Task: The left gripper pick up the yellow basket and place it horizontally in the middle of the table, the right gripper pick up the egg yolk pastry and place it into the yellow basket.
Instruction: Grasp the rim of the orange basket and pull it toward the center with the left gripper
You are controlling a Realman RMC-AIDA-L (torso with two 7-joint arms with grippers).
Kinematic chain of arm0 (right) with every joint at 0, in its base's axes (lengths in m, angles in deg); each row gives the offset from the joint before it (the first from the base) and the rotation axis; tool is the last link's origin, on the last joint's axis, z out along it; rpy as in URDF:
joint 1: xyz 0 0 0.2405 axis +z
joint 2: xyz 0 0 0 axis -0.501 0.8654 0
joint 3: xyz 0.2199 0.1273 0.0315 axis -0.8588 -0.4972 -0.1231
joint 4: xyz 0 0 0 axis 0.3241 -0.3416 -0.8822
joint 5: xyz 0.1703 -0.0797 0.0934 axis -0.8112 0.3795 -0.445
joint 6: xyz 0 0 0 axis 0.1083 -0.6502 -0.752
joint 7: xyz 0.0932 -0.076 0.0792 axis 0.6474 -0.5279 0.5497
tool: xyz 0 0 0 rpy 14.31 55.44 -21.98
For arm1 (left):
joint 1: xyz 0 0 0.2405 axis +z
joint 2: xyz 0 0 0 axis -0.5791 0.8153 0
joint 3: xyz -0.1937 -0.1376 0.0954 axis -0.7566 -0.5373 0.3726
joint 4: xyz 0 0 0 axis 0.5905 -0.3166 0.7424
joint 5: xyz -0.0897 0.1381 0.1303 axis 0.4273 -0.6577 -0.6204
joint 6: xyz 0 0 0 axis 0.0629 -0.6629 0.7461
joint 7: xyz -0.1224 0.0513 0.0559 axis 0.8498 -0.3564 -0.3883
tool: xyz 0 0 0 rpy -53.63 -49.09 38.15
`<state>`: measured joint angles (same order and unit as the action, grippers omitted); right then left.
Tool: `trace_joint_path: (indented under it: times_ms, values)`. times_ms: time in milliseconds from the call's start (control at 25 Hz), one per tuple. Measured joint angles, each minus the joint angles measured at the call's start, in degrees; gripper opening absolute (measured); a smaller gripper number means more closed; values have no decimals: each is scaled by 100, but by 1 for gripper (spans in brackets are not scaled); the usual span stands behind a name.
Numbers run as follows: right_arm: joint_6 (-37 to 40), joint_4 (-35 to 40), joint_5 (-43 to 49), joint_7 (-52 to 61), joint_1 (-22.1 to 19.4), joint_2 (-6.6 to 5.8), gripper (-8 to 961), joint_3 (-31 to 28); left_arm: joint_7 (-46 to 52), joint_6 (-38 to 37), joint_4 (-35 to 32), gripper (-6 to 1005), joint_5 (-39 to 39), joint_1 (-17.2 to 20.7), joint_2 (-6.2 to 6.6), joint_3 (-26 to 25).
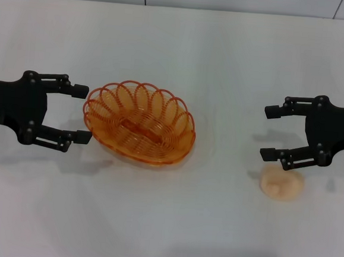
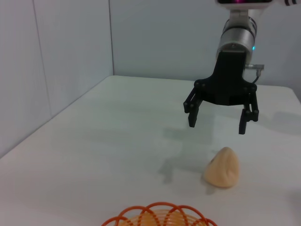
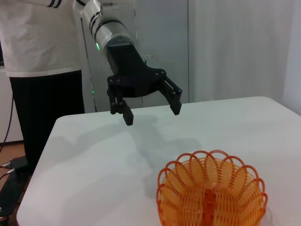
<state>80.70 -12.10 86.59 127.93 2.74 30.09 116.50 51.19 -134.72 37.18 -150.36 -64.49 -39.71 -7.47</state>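
Note:
The yellow basket [image 1: 162,101] stands upright and empty on the white table [image 1: 170,223], left of centre. My left gripper [image 1: 82,113] is open, its fingertips just off the basket's left rim and apart from it. It also shows in the right wrist view [image 3: 152,113], hovering above the table beyond the basket [image 3: 211,193]. The egg yolk pastry [image 1: 281,183] lies on the table at the right. My right gripper [image 1: 268,132] is open and empty, raised just behind the pastry. The left wrist view shows it [image 2: 217,123] above the pastry [image 2: 222,168] and a strip of basket rim [image 2: 160,217].
A person in a white top and dark trousers [image 3: 42,70] stands past the table's left end. Pale wall panels [image 2: 70,56] run along the table's far edge. Bare tabletop lies between the basket and the pastry.

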Motion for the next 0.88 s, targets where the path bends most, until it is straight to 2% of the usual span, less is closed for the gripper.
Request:
trace_joint_path:
  times_ms: [640,760,880]
  values:
    - [-43,-26,-20,-20,-8,17,835,-11,93,99,-43,878,-87,-25,-50,-35]
    - [-44,3,-40,-26,-61,17,834,-130,651,42,-305,878,143,-26,-87,-136]
    - [-15,10,-52,-62,-96,17,833,-257,1967,-37,-1026,877,106,-6,-170,-104]
